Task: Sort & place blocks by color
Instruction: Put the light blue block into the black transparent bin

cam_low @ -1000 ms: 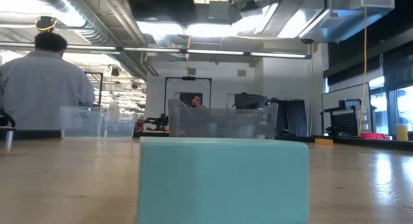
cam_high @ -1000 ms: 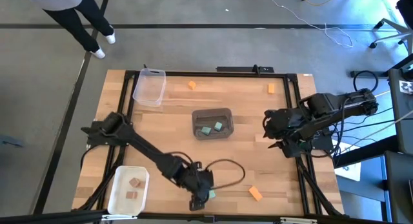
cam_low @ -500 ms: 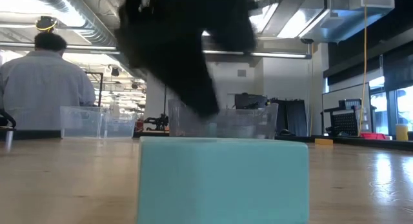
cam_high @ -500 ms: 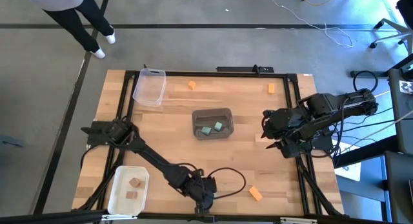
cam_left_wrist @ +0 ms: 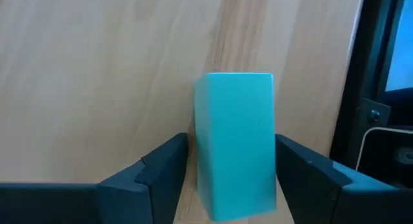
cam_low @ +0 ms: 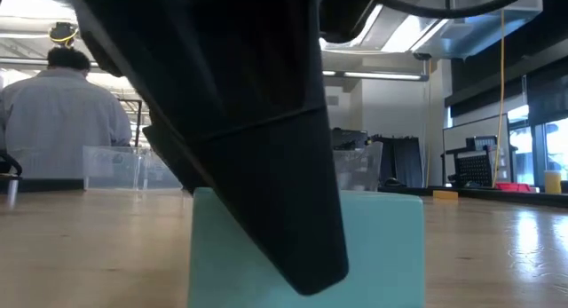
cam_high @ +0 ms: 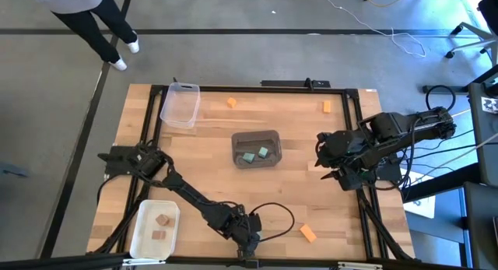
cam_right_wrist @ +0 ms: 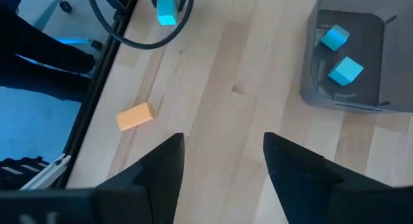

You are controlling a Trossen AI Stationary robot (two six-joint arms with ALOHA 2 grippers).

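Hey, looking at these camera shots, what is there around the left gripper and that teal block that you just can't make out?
- High view: the teal block is hidden beneath the left gripper.
- Low view: the left gripper blocks much of the block and the bin behind it.
- Left wrist view: the fingers flank the block; contact can't be confirmed.

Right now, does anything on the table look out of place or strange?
Nothing looks damaged or spilled. One clear tub sits crooked at the far edge of the table. Three orange blocks lie loose, unsorted. The left tool is open around a teal block that lies flat.
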